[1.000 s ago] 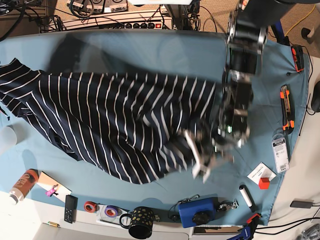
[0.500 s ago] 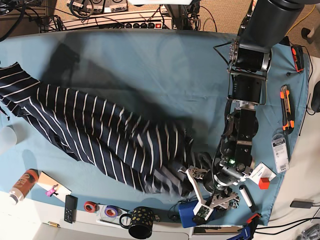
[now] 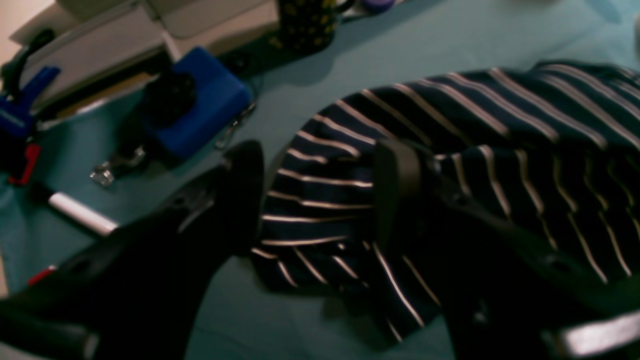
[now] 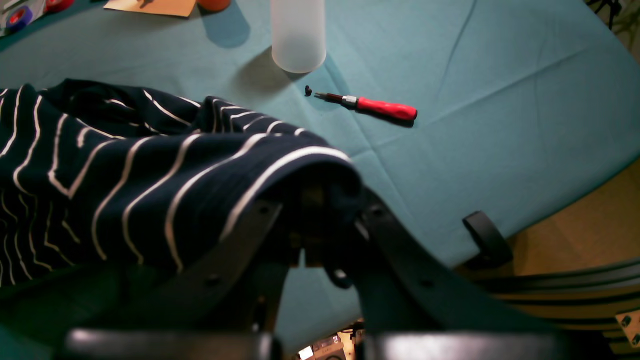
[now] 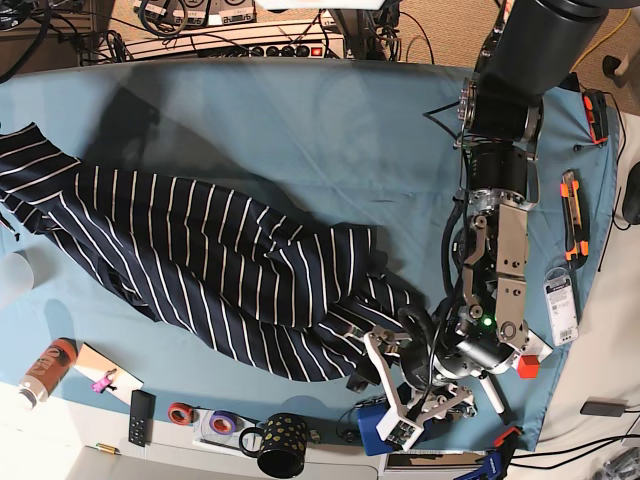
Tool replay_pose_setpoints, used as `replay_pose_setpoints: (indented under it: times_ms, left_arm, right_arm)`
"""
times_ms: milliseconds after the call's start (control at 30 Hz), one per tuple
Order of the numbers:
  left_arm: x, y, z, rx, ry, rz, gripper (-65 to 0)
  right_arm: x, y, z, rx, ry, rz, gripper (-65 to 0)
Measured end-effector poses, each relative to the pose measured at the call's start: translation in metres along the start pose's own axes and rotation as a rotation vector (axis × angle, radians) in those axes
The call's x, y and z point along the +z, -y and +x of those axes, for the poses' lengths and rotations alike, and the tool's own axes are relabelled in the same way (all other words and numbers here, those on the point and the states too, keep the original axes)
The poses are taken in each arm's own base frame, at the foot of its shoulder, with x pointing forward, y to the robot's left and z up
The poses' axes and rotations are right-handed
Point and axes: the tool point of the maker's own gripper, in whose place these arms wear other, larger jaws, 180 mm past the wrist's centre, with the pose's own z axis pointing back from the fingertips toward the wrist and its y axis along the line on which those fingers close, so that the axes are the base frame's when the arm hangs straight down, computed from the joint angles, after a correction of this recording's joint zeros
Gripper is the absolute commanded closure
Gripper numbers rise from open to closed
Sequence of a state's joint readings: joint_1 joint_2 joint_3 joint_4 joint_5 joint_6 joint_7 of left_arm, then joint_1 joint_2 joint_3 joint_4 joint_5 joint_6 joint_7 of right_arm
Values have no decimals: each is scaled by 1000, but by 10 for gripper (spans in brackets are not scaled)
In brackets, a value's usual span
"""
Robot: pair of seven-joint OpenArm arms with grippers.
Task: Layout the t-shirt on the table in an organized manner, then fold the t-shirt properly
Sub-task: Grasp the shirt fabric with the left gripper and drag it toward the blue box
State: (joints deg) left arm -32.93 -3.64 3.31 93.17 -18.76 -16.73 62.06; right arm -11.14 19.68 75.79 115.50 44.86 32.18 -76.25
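We see the t-shirt (image 5: 200, 270) lying crumpled across the teal desk (image 5: 330, 140), stretched from the base view's left edge toward the near right, where its bunched end stops just beside the left gripper (image 5: 385, 375).

In the left wrist view, the left gripper (image 3: 320, 195) has its jaws apart, with a striped fold of the t-shirt (image 3: 450, 165) lying between and below them; no cloth looks pinched. A blue box (image 3: 200, 110) and a white marker (image 3: 80, 215) sit on the desk (image 3: 310, 95) near that end.

In the right wrist view, the right gripper (image 4: 320, 235) has its jaws clamped on an edge of the t-shirt (image 4: 150, 185), which drapes over them. Beyond it, a red-handled screwdriver (image 4: 375, 106) and a frosted cup (image 4: 298, 32) rest on the desk (image 4: 500, 110), well apart from the cloth.
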Motion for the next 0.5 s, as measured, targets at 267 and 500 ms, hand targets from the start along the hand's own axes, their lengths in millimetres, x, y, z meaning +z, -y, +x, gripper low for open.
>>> replay_pose_setpoints:
  times_ms: [267,500]
  left_arm:
    - [0,31,-112,96,-251,-59,-328]
    - [12,64,-183,179,-336,-108,-328]
  right_arm:
    - [0,0,4,0,24,0,0]
    - [0,0,5,0,25,0,0]
